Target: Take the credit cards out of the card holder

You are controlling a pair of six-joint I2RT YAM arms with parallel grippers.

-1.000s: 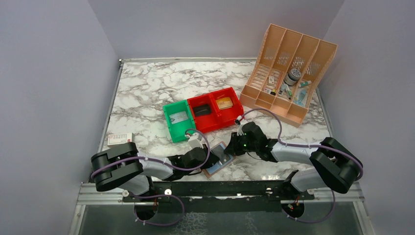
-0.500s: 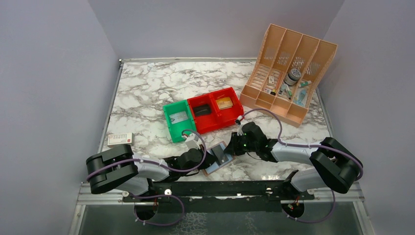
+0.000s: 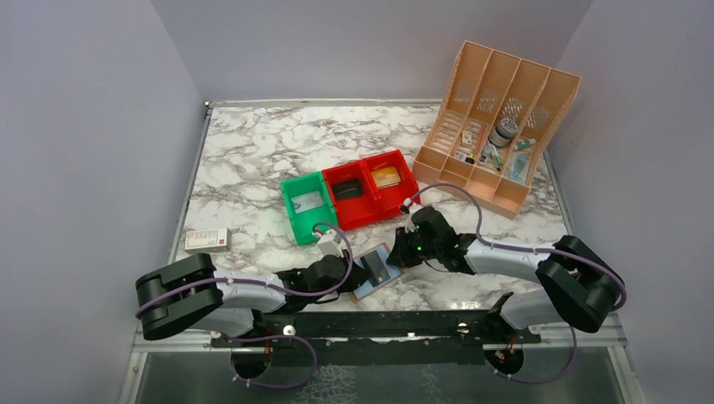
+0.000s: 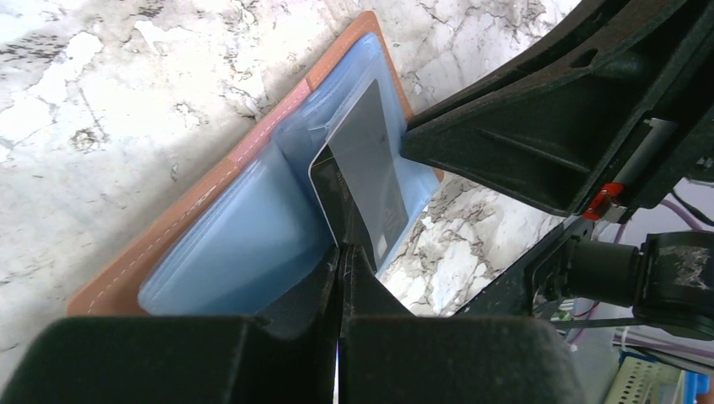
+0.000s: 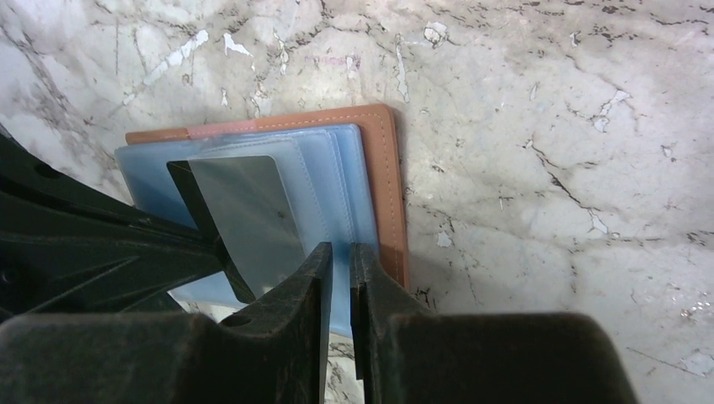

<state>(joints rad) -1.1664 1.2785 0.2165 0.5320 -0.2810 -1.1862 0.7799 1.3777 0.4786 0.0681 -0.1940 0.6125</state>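
Observation:
The card holder (image 4: 194, 202) lies open on the marble near the front edge, brownish-pink with pale blue pocket panels. A dark grey credit card (image 4: 362, 172) sticks up at a slant out of its right pocket, and my left gripper (image 4: 341, 251) is shut on the card's lower edge. My right gripper (image 5: 339, 252) stands over the holder's (image 5: 389, 194) right side, its jaws slightly open at the blue panel edge beside the grey card (image 5: 248, 215). In the top view both grippers, left (image 3: 364, 271) and right (image 3: 402, 250), meet at the holder (image 3: 375, 286).
A green bin (image 3: 292, 215) and a red bin (image 3: 368, 212) stand just behind the holder, with flat items inside. A peach slotted organizer (image 3: 497, 118) sits at the back right. A small white box (image 3: 207, 240) lies at the left.
My left gripper closed on the grey card and the left arm drew back a little to the left. The card now stands farther out of the pocket. The right gripper stayed put.

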